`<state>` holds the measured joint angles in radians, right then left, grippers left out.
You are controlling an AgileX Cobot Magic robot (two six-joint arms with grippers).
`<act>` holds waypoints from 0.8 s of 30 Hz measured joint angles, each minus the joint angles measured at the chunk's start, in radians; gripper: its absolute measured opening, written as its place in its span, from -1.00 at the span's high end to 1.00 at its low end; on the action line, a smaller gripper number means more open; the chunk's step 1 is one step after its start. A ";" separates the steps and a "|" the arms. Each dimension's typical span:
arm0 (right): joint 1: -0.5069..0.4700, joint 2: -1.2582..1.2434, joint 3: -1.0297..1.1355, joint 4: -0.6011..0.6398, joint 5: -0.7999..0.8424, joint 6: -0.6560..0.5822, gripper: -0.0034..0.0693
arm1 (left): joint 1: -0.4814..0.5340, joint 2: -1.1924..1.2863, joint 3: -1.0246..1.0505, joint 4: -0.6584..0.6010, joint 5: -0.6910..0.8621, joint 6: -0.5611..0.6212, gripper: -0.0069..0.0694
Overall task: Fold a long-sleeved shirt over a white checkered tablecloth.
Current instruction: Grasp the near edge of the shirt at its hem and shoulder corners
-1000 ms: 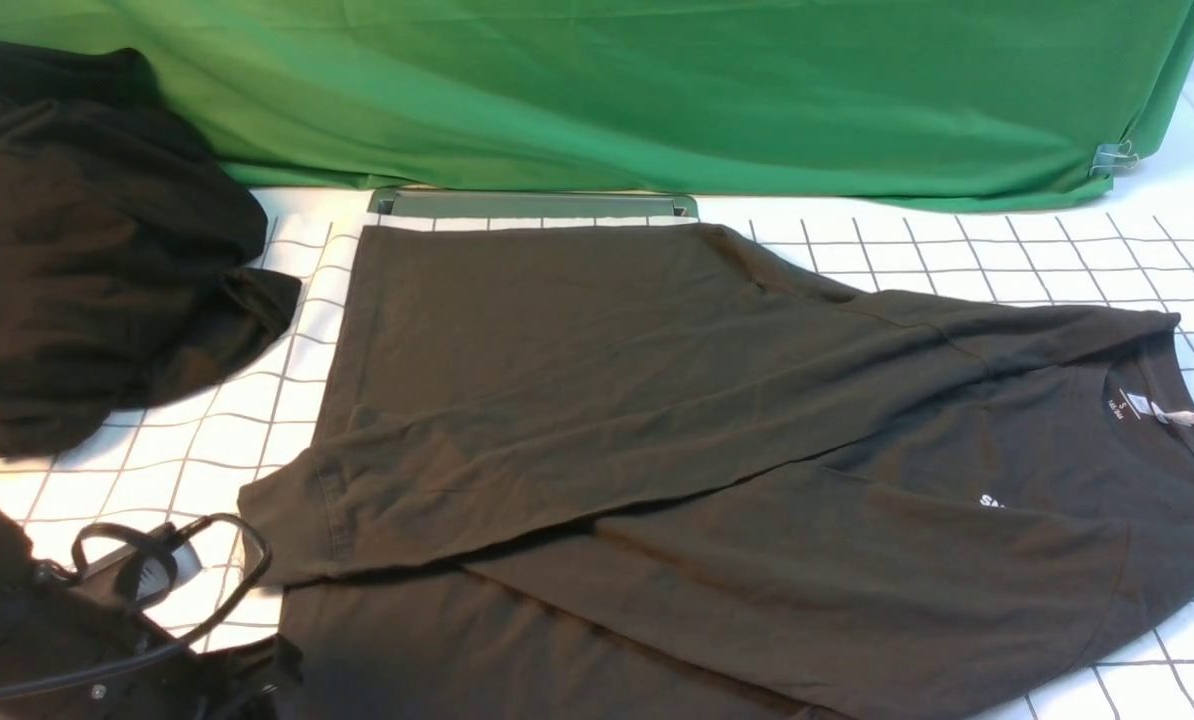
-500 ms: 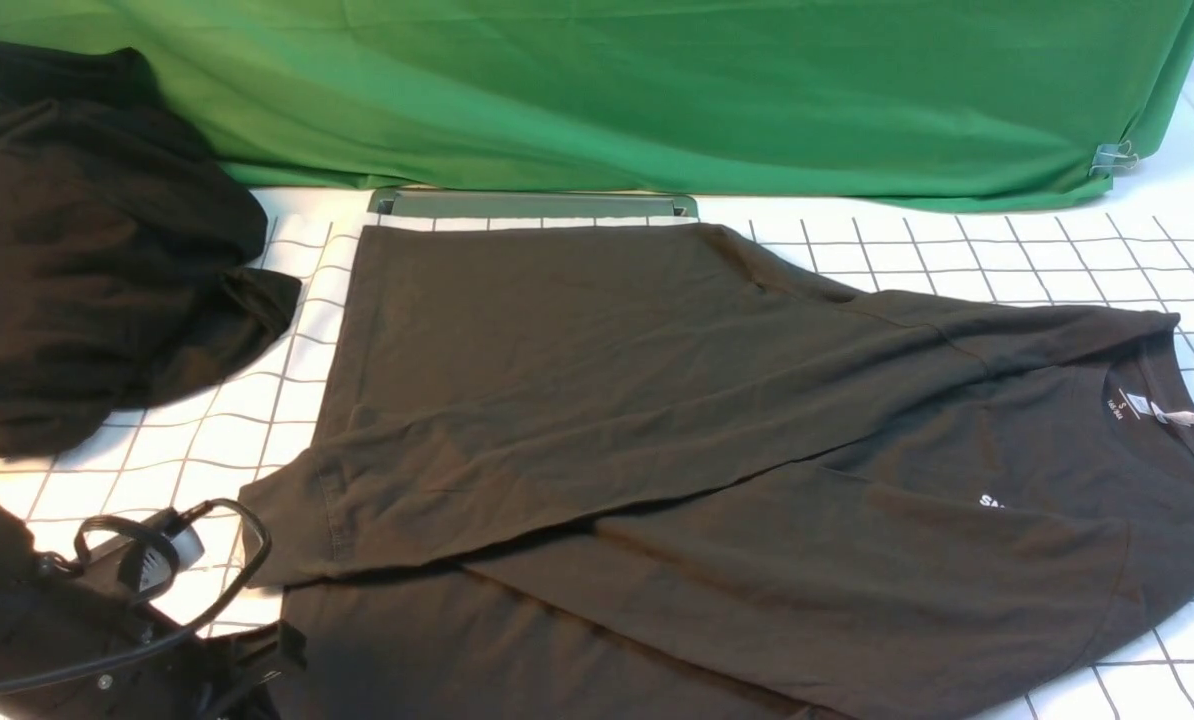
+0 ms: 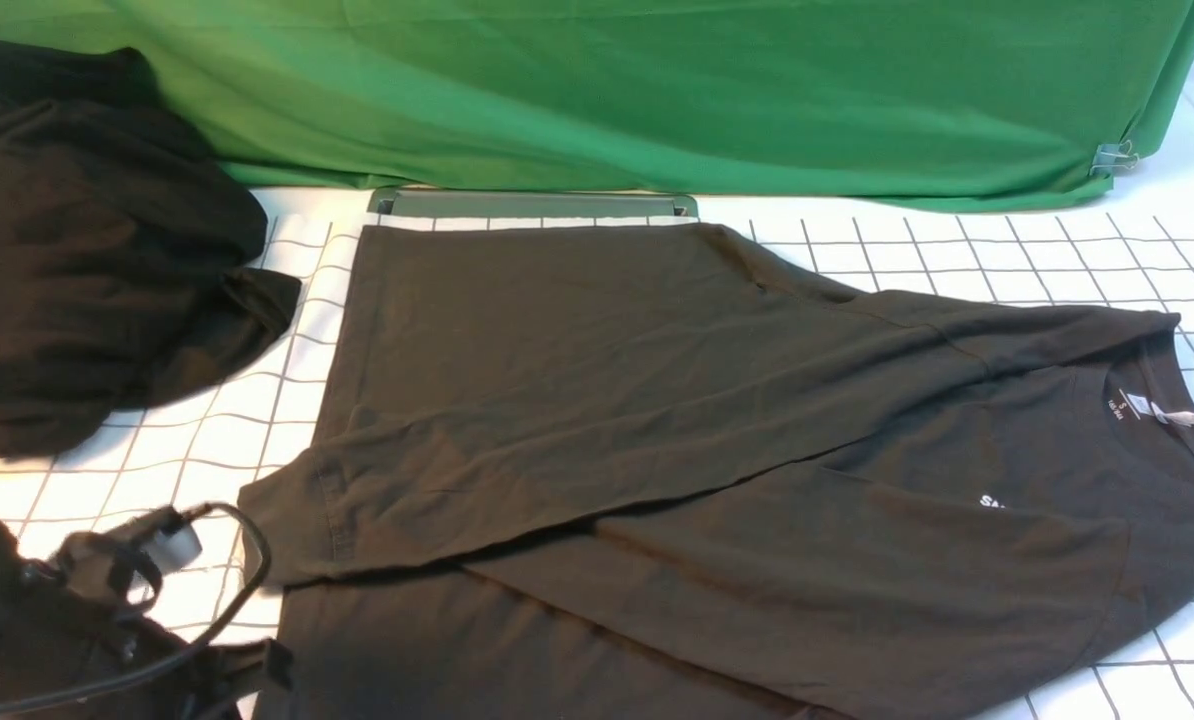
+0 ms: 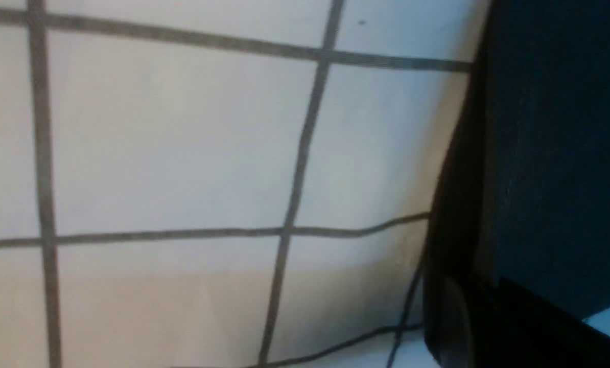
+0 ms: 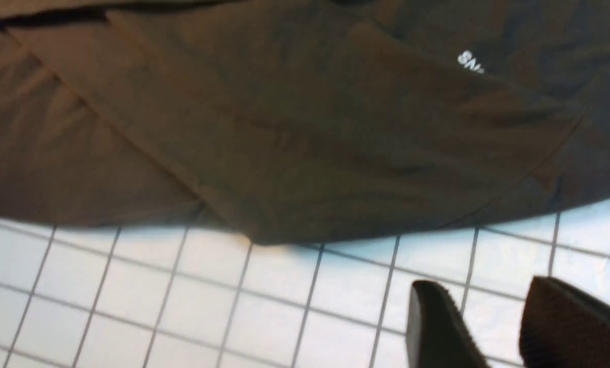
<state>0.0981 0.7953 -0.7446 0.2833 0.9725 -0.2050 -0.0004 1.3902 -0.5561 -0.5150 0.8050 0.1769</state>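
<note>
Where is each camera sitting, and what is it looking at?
Front: between the arms, facing forward over the shirt on the tablecloth; the left arm shows at its near left.
Left wrist: close above tablecloth squares; a dark shape fills one edge, and I cannot tell what it is.
Right wrist: low, facing the shirt's edge; the open right gripper shows.
Shared: front and right wrist both show the shirt's white print.

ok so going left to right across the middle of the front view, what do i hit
black heap → bare strip of tablecloth → shirt → neck label
</note>
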 joint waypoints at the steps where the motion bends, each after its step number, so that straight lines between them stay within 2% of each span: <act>1: 0.006 0.019 0.000 0.013 0.006 -0.021 0.24 | 0.000 -0.016 -0.015 0.010 0.018 -0.015 0.83; 6: 0.102 0.113 0.000 0.069 0.009 -0.100 0.24 | 0.000 -0.066 -0.074 0.058 0.072 -0.059 0.83; 7: 0.188 0.174 0.000 0.068 -0.005 -0.116 0.23 | 0.000 -0.078 -0.099 0.078 0.089 -0.069 0.83; 9: 0.275 0.233 0.000 0.044 -0.028 -0.116 0.19 | 0.000 -0.082 -0.116 0.089 0.110 -0.073 0.83; 13: 0.475 0.389 -0.012 -0.109 -0.061 -0.054 -0.09 | 0.000 -0.082 -0.125 0.099 0.124 -0.074 0.83; 14: 0.538 0.444 -0.027 -0.181 -0.069 -0.012 -0.19 | 0.000 -0.082 -0.125 0.101 0.128 -0.074 0.83; 18: 0.668 0.575 -0.090 -0.356 -0.082 0.080 -0.41 | 0.000 -0.082 -0.125 0.103 0.131 -0.075 0.83; 24: 0.744 0.733 -0.147 -0.479 -0.098 0.127 -0.46 | 0.000 -0.082 -0.125 0.106 0.132 -0.073 0.83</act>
<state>0.8419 1.5283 -0.8912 -0.1959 0.8744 -0.0779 -0.0004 1.3081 -0.6808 -0.4095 0.9374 0.1040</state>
